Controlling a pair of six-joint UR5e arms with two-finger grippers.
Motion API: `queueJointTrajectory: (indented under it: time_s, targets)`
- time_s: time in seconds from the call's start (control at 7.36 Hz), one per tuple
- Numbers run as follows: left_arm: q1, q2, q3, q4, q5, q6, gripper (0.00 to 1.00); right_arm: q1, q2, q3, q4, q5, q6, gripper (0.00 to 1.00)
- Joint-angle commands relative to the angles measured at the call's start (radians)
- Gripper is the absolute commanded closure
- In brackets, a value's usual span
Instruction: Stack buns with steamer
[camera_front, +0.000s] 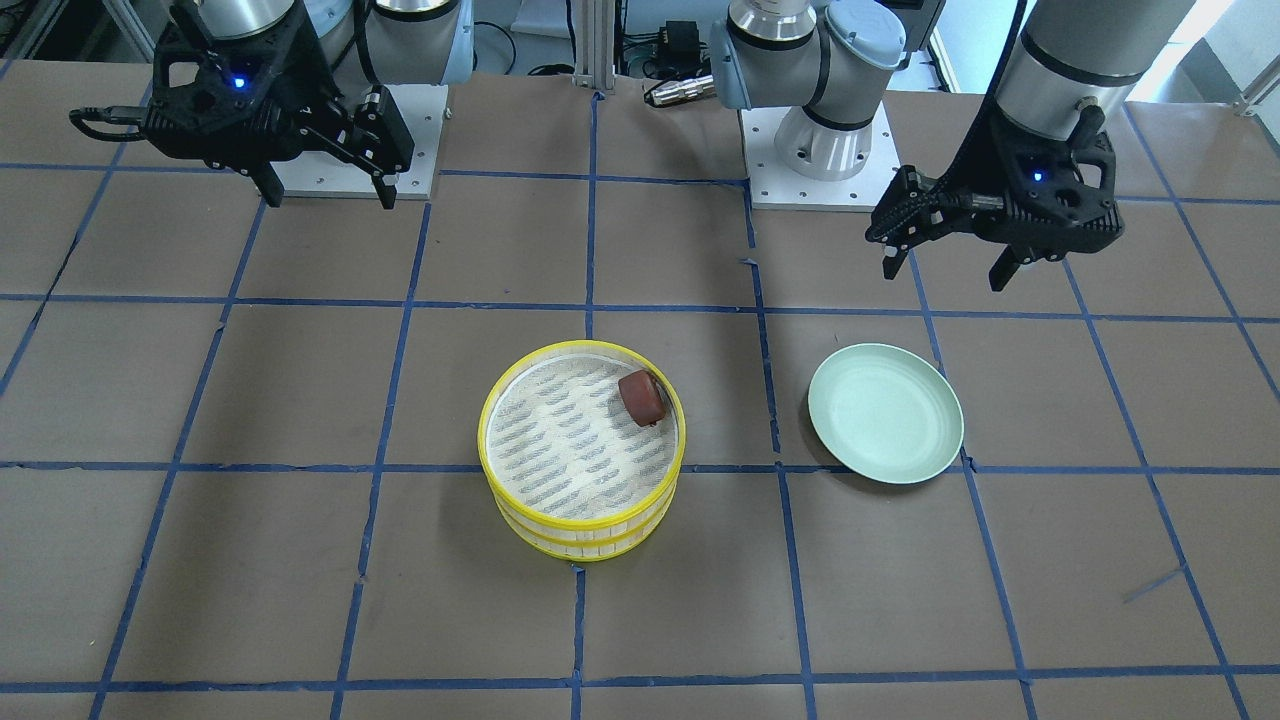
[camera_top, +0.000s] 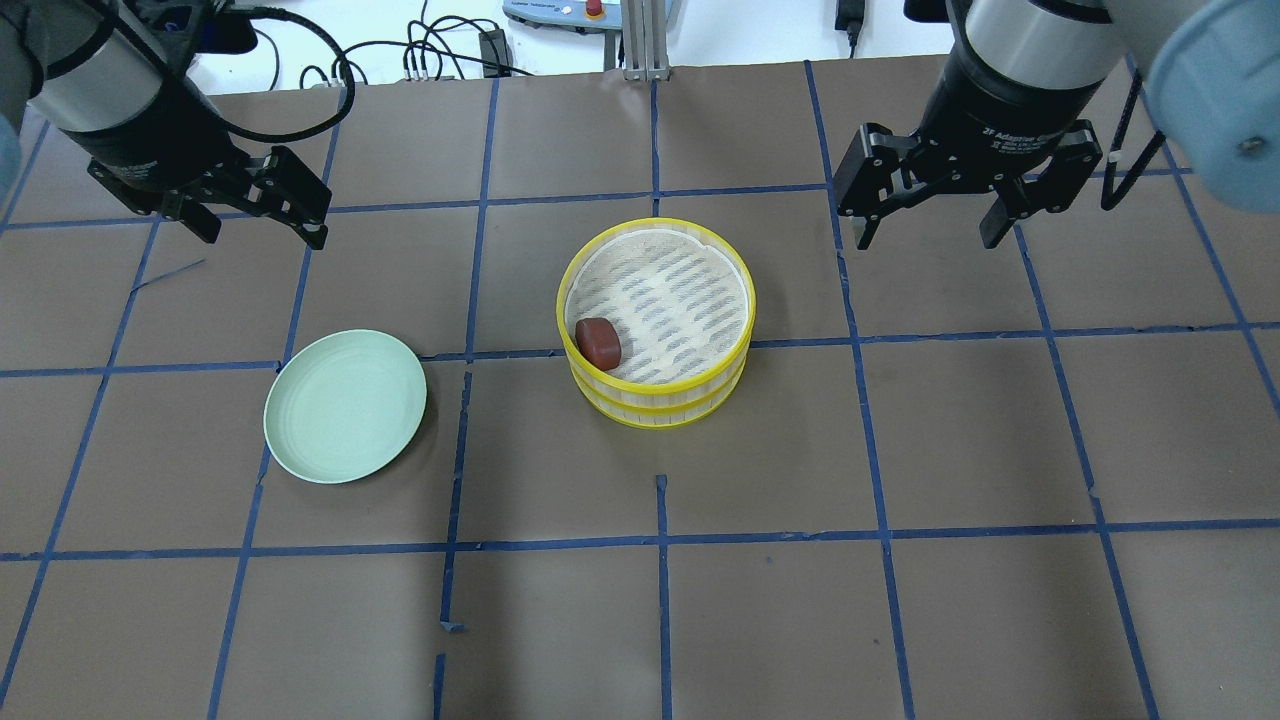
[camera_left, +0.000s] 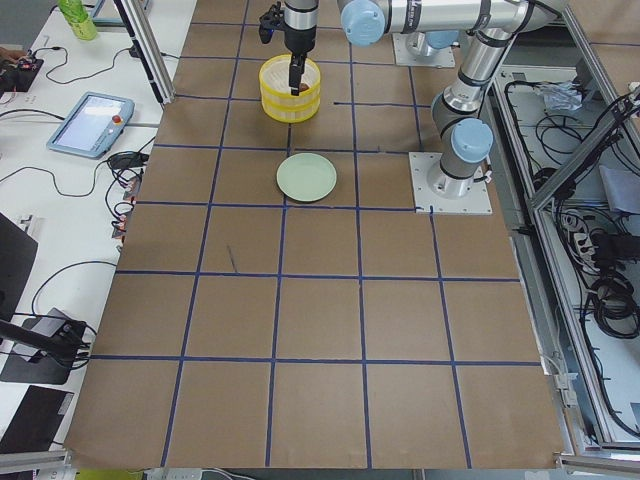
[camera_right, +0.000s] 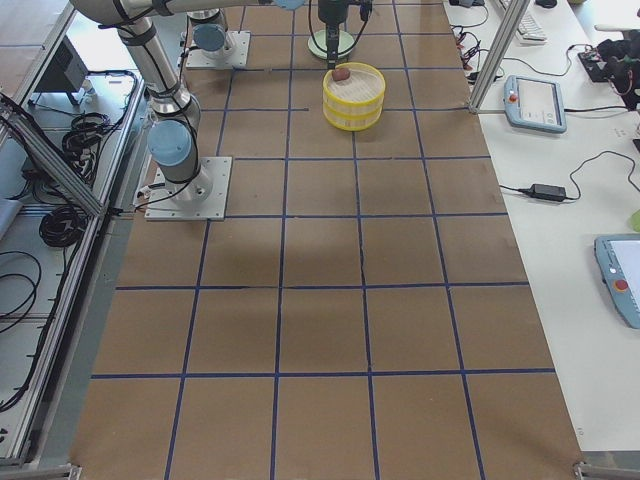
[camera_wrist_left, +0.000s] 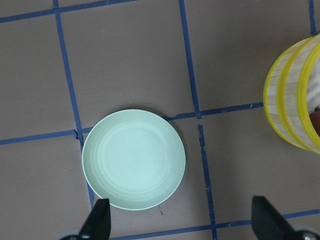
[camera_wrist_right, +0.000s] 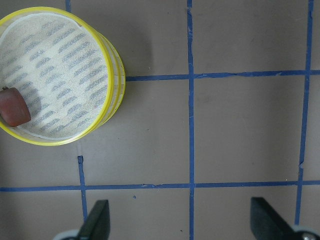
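The steamer (camera_top: 655, 405) is two stacked yellow-rimmed tiers at the table's middle, and it also shows in the front view (camera_front: 580, 525). The dark reddish-brown bun (camera_top: 598, 341) lies in the top tier against its rim, also seen in the front view (camera_front: 641, 397) and the right wrist view (camera_wrist_right: 14, 106). The white bun is not in view. My left gripper (camera_top: 260, 232) is open and empty, high above the table beyond the plate. My right gripper (camera_top: 926, 240) is open and empty, to the right of the steamer and clear of it.
A pale green round plate (camera_top: 345, 406) lies empty to the left of the steamer, straight below the left wrist camera (camera_wrist_left: 133, 159). The table is brown paper with blue tape grid lines. The arm bases (camera_front: 820, 150) stand at the robot's edge.
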Motion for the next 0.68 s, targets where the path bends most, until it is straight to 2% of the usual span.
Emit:
queueJointTrajectory:
  time_s: [0.0, 0.54]
  targets:
    - [-0.001, 0.002, -0.008, 0.001, -0.008, -0.003, 0.00, 0.000, 0.001, -0.001, 0.000, 0.002, 0.000, 0.00]
    - [-0.012, 0.012, -0.014, -0.005, -0.009, -0.006, 0.00, 0.000, 0.001, 0.001, 0.000, 0.002, 0.000, 0.00]
